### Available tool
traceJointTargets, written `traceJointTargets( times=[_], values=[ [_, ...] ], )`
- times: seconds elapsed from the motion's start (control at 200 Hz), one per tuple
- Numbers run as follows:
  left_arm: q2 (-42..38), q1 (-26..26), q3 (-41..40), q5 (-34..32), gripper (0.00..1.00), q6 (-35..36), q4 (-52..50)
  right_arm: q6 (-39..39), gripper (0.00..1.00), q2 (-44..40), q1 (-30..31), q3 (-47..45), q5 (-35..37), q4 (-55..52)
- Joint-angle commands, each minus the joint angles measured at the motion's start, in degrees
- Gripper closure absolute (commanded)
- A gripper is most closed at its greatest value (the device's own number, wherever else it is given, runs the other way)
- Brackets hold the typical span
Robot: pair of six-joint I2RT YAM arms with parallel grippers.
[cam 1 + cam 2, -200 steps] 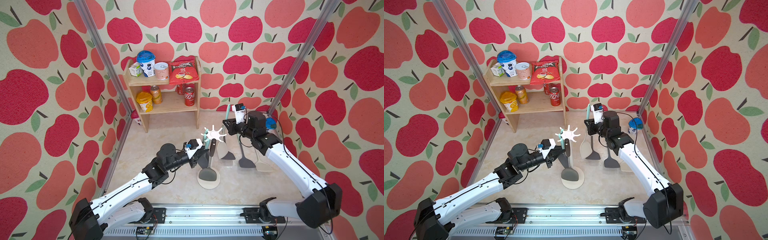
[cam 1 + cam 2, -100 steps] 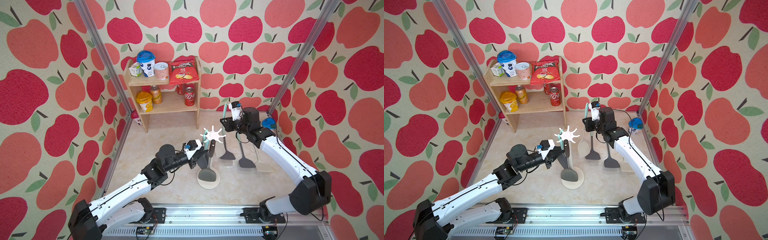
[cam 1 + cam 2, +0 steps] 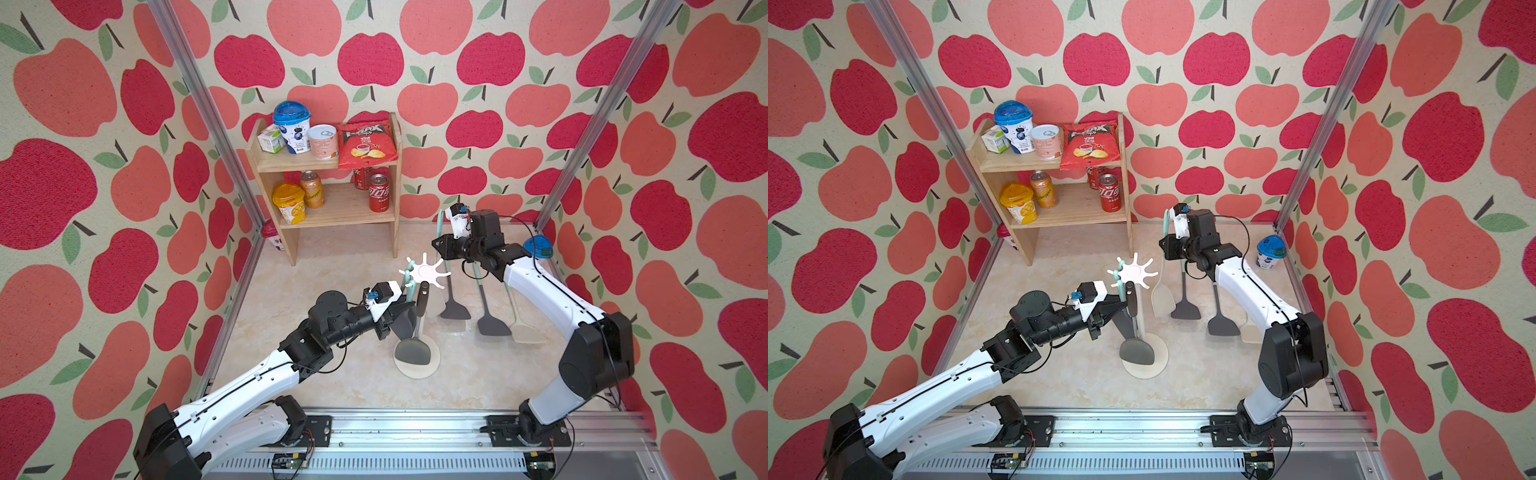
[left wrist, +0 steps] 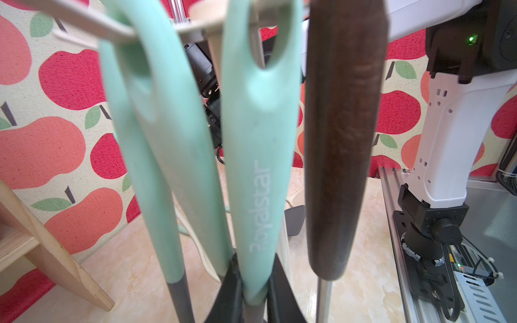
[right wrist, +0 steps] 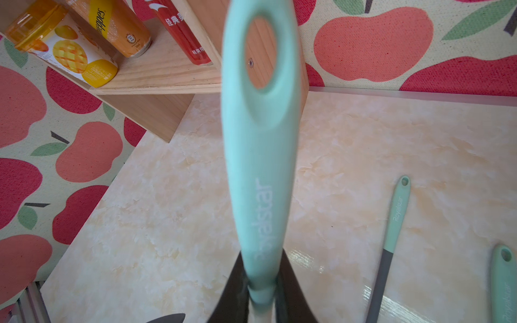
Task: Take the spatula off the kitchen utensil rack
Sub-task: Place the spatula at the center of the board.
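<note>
The right gripper (image 5: 261,290) pinches the spatula (image 5: 260,167) upright by its mint handle, apparently clear of the rack (image 3: 426,272) and beyond it, while the left gripper (image 4: 254,290) clamps a second spatula (image 4: 258,139) hanging from a prong.

White "Royalstar" lettering is running along the hanging mint handle (image 4: 258,156), the raised mint handle (image 5: 260,195) and the lying mint handle (image 5: 397,212); the orange can (image 5: 120,28) is showing "eppes".
</note>
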Motion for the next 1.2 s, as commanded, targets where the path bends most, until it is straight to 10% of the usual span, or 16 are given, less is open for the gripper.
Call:
traceJointTargets(
  times=[0.0, 1.191],
  values=[
    [0.6, 0.3, -2.2, -2.2, 1.0, 0.2, -6.4, 1.0, 1.0, 2.7, -0.5, 3.4, -1.4, -2.0],
    [1.2, 0.3, -1.8, -2.4, 1.0, 0.5, -6.5, 2.5, 1.0, 13.9, -0.5, 12.7, -3.8, -4.9]
  ],
)
